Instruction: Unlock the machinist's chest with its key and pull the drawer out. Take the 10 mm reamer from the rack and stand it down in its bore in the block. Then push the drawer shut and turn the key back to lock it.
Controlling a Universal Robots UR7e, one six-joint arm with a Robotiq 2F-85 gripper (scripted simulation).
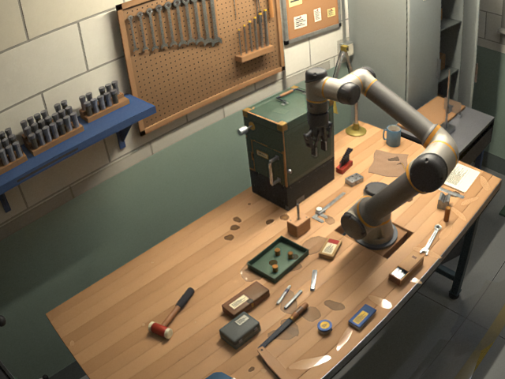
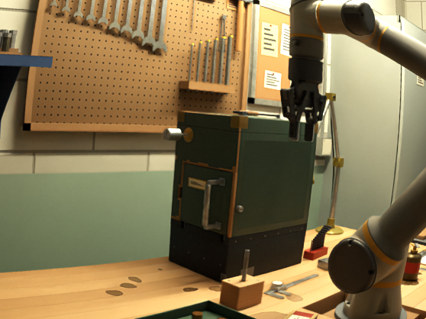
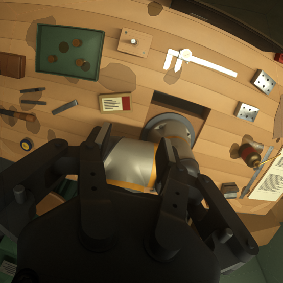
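The chest's drawer front with its steel handle (image 2: 209, 203) sits flush with the chest, and its inside is hidden. The green machinist's chest (image 1: 287, 151) stands at the bench's back. Its key knob (image 2: 173, 134) sticks out of the upper front. A reamer (image 2: 245, 265) stands upright in the wooden block (image 1: 298, 225) in front of the chest. My gripper (image 2: 304, 131) hangs by the chest's right side near its top edge, pointing down. It is open and holds nothing. More reamers stand in the pegboard rack (image 2: 209, 64) above the chest.
A green tray (image 1: 277, 258) with brass plugs lies in front of the block. A caliper (image 3: 196, 60), two steel blocks (image 3: 254, 96) and a red stand (image 1: 344, 162) lie near the chest. The arm's base (image 1: 375, 230) sits mid-bench. Bare bench stretches left of the chest.
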